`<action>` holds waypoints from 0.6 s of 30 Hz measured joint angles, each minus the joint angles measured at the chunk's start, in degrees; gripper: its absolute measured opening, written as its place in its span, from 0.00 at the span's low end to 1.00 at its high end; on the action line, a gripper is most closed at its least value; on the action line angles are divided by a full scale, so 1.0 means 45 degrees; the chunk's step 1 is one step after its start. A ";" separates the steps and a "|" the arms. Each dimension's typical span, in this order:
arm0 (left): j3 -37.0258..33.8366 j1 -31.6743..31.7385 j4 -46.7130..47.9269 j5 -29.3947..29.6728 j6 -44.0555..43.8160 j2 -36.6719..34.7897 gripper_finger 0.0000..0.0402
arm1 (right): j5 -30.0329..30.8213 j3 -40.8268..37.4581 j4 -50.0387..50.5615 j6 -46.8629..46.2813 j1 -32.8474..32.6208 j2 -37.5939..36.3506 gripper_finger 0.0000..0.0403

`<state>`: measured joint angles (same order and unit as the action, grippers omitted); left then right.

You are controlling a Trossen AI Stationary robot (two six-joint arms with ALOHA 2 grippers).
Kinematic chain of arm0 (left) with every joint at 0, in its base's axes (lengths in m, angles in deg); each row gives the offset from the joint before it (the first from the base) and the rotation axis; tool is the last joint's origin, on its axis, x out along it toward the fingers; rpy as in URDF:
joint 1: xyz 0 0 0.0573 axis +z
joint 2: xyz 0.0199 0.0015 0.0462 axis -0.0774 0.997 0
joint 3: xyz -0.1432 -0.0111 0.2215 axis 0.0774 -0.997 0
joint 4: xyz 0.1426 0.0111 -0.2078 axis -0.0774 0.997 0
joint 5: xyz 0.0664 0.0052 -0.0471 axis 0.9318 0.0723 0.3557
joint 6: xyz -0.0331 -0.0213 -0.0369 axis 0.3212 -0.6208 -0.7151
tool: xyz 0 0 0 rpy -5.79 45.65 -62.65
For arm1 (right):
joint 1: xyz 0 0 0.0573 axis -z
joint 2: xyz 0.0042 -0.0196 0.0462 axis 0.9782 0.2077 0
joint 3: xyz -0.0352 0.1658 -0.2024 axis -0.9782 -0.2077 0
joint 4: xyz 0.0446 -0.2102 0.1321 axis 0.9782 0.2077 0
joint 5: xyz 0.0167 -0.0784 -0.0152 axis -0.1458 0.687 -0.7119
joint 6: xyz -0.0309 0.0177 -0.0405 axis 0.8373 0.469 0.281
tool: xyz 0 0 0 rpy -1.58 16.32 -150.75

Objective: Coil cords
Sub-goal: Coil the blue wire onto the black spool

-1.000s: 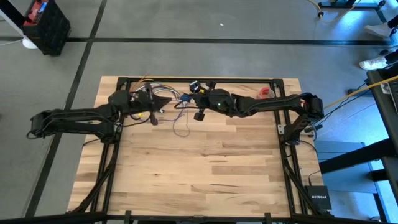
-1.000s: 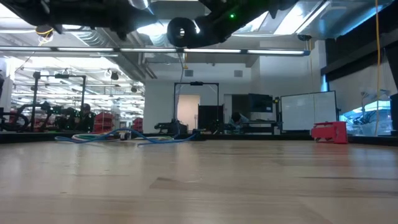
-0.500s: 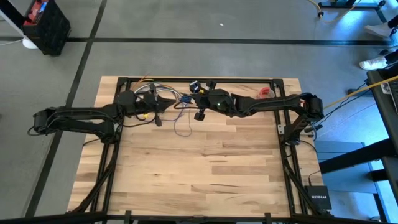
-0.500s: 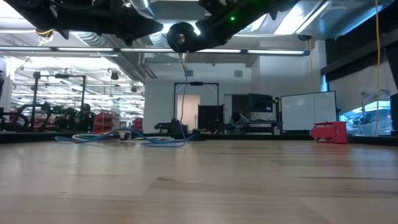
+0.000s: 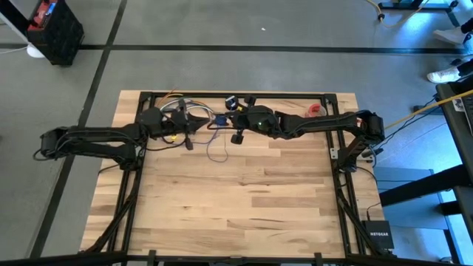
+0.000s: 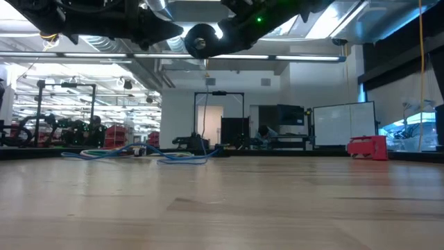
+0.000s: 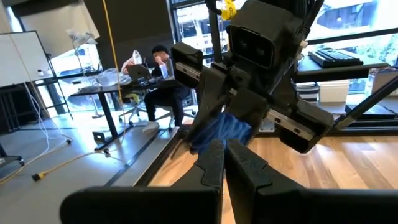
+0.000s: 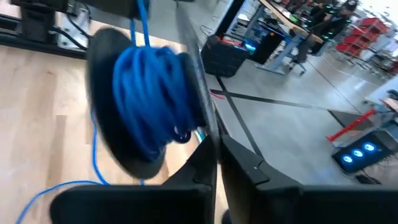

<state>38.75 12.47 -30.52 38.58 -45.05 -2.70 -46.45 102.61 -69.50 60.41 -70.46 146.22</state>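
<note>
**Spool aloft at the table's far edge**

At twelve o'clock above the table [image 5: 244, 199], the right gripper [image 5: 235, 125] clasps one black spool [image 8: 149, 102], disc faces upright; its single cord [image 5: 216, 151] hangs loosely down. Left gripper [image 5: 187, 140] clenched, at nine o'clock beside it.

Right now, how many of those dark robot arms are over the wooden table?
2. The left dark robot arm reaches in from the wooden table's left side, the right arm from its right. None seems hidden.

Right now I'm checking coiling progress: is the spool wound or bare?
Partly wound. The right wrist view shows blue cord wrapped thickly around the black spool, with a loose strand trailing off it over the table.
</note>
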 joint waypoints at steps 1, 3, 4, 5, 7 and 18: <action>0.0000 0.0000 -0.0038 0.0000 -0.0004 0.0048 0.00 | -0.0101 0.0000 -0.0023 -0.0007 0.0000 0.0000 0.07; 0.0000 0.0000 -0.0014 0.0000 0.0010 0.0145 0.00 | -0.0249 0.0000 -0.0033 0.0015 -0.0005 0.0000 0.08; 0.0000 0.0000 -0.0007 0.0000 0.0015 0.0186 0.00 | -0.0309 0.0004 -0.0048 0.0021 -0.0005 0.0000 0.09; 0.0000 0.0000 -0.0039 0.0000 0.0019 0.0232 0.00 | -0.0344 0.0005 -0.0045 0.0025 -0.0005 0.0000 0.08; 0.0000 0.0000 -0.0154 0.0000 0.0020 0.0312 0.00 | -0.0347 0.0005 -0.0020 0.0218 -0.0005 -0.0003 0.05; 0.0000 0.0000 -0.0377 0.0019 0.0035 0.0306 0.00 | -0.0010 0.0005 0.0050 0.0461 -0.0005 0.0000 0.01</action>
<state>38.75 12.47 -32.22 38.67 -44.89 -1.32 -46.49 102.64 -69.27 62.48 -70.49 146.22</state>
